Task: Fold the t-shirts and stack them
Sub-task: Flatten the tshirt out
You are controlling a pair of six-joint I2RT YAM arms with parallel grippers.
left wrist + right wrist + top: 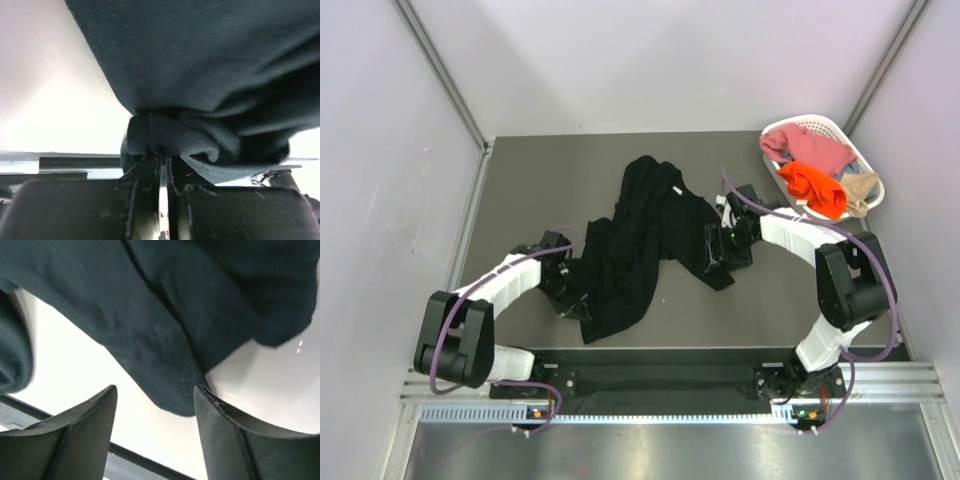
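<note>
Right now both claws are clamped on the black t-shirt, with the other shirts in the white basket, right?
Not quite: only the left gripper is shut on the black t-shirt. The right wrist view shows the right gripper open, jaws spread at the cloth. The pink shirt, orange shirt and beige shirt do lie in the white basket.

Seen from above, the fingers of the left hand (563, 283) merged with the left edge of the black t-shirt (635, 240), black on black. The tips of the right hand (720, 252) were lost the same way at the shirt's right edge. A pale fleck (675, 190) on the shirt's far part was too small to read. Both wrist views cut the shirt off at their top edges.
</note>
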